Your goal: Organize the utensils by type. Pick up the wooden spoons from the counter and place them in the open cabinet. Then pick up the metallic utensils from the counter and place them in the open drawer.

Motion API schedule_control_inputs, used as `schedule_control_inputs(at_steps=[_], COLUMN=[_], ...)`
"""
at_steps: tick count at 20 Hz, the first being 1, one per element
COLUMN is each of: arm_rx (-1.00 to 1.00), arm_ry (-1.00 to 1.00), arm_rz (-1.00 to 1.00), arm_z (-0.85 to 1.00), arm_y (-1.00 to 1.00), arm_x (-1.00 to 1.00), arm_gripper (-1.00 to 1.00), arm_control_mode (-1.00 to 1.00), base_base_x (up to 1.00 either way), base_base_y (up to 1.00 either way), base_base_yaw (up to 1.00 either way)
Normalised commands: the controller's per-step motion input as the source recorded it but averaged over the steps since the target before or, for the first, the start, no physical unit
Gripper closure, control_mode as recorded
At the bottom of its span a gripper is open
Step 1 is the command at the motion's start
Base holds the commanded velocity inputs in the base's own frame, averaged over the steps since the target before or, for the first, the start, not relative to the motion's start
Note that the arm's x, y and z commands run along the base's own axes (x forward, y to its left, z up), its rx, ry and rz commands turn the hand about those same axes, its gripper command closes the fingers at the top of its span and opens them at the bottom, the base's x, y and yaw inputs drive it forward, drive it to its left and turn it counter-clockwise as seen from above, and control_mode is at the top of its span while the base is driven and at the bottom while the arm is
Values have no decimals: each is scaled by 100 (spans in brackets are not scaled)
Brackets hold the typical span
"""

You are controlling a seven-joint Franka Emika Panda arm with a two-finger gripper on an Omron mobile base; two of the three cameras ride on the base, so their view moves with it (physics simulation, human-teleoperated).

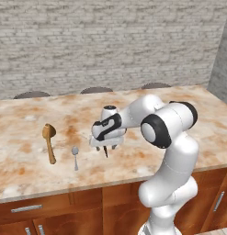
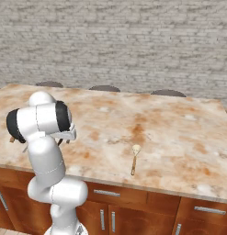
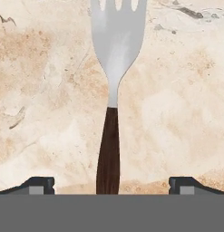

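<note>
The hand [image 3: 111, 186] hovers over the tabletop [image 1: 179, 133], fingers spread wide and pinching nothing, straddling the dark handle of the fork [image 3: 114, 81] lying flat below. A wooden spoon [image 1: 49, 142] and the teaspoon [image 1: 75, 156] lie just to the left; a paler wooden spoon [image 2: 134, 158] lies well apart. To grip well, descend straight, keep the handle centred, and close near its middle.
</note>
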Motion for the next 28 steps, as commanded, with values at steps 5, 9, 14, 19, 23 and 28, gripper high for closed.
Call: schedule_control_inputs(at_steps=[5,9,14,19,23,28], arm_rx=[0,0,0,0,0,-1], arm_ry=[2,1,0,0,1,4], arm_rz=[0,0,0,0,0,0], arm_z=[-12,-4,0,0,-4,-53], arm_y=[0,0,0,0,0,0], arm_x=[0,0,0,0,0,0], arm_gripper=[-100,-100,100,100,100,100], arm_control_mode=[-100,-100,-100,-100,-100,-100], base_base_x=[0,0,0,0,0,0], base_base_y=[0,0,0,0,0,0], base_base_yaw=[0,0,0,0,0,0])
